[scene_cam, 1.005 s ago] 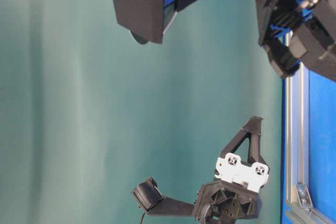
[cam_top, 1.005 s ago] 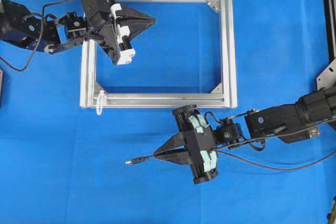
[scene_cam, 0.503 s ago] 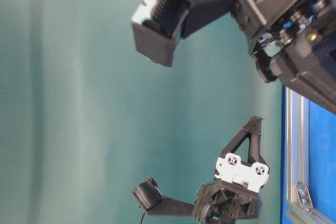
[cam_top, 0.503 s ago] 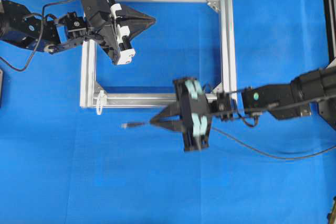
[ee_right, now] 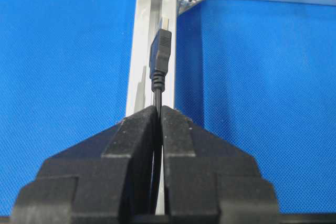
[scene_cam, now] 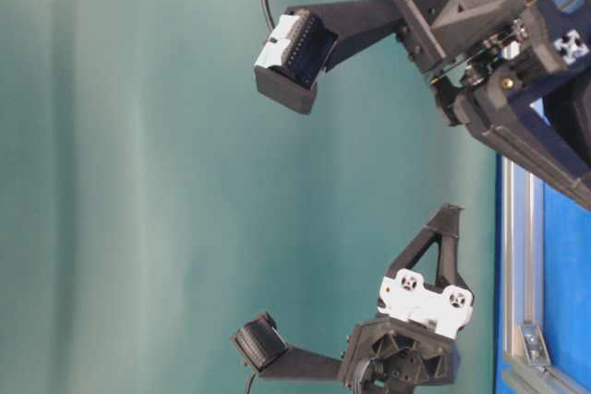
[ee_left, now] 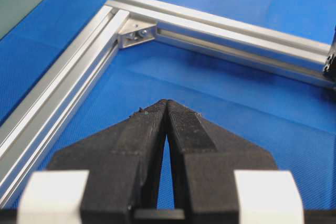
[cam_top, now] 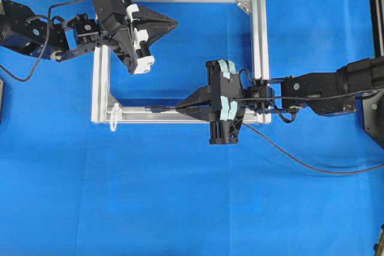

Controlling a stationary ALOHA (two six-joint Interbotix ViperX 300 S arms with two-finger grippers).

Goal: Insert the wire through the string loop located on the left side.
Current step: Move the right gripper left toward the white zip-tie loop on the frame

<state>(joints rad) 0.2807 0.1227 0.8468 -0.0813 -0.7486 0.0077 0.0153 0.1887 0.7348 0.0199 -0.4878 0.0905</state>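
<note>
While my left gripper [cam_top: 171, 24] stays pinched together, empty, my right gripper [cam_top: 183, 107] clamps the wire [ee_right: 159, 61] above the frame [cam_top: 261, 52], plug toward the string loop [cam_top: 113, 118].

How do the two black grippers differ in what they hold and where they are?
The right gripper is shut on the thin black wire and sits above the near bar of the silver aluminium frame. The left gripper is shut on nothing and hangs over the frame's upper left part. Both have closed jaws.
</note>
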